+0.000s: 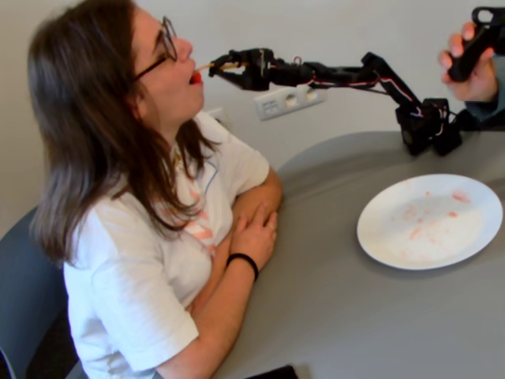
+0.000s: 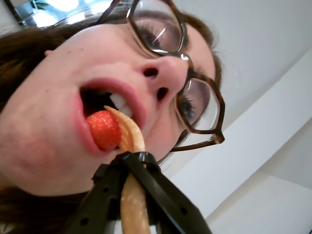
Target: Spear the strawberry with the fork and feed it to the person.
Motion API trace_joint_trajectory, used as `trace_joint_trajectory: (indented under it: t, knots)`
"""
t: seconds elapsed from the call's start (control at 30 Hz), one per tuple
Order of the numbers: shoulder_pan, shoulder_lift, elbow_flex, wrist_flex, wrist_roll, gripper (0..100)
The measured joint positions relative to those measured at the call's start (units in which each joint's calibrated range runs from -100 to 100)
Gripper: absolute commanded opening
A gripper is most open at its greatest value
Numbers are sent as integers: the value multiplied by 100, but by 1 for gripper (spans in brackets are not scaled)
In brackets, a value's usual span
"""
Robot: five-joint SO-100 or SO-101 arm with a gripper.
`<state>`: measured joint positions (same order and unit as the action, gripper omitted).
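The woman [image 1: 134, 181] sits at the left of the fixed view with her head tilted back and mouth open. The black arm reaches from the right to her face. My gripper [image 1: 225, 65] is shut on the orange-tan fork [image 1: 207, 66]. The red strawberry [image 1: 195, 77] sits on the fork's tines at her lips. In the wrist view the fork [image 2: 131, 146] rises from my black gripper [image 2: 131, 165] and the strawberry [image 2: 103, 129] rests at her open mouth, just inside her lower lip, with her face [image 2: 58, 97] filling the view.
A white plate [image 1: 430, 222] with pale red smears lies on the grey round table [image 1: 355, 316] at the right. A hand [image 1: 469, 67] holds a black device at the top right. A wall socket [image 1: 288, 100] is behind the arm. A dark object [image 1: 272, 373] lies at the table's front edge.
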<state>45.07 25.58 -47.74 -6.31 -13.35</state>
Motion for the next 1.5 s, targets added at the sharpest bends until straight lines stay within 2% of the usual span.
trace_joint_trajectory:
  t: [0.3,0.4,0.47,0.5,0.57,0.63,0.67,0.73,0.83,0.97,1.03,1.1,1.27,1.37,1.43,1.5]
  knots:
    - [-50,169,-72,129,0,1]
    - [-50,-177,-72,661,0,1]
    - [-34,-944,-82,1544,-31,1]
    - [-42,-1618,-72,2342,-42,1]
    - [-42,-2309,-82,3046,-42,1]
    - [-168,-3793,-91,4908,-26,1]
    - [-252,-4256,-91,5483,-21,1]
    - [-428,-4602,-91,5989,-21,1]
    - [-973,-5815,-91,8700,-21,1]
    - [-1627,-6844,-100,10227,-16,1]
    - [-2432,-7754,190,10476,-16,1]
    - [-2834,-8167,399,10476,-16,1]
    - [-5501,-10855,3270,10450,-16,1]
    - [-5786,-12103,4873,10159,16,1]
    - [-5836,-12423,6784,9618,344,1]
    - [-5878,-12448,7663,8829,615,1]
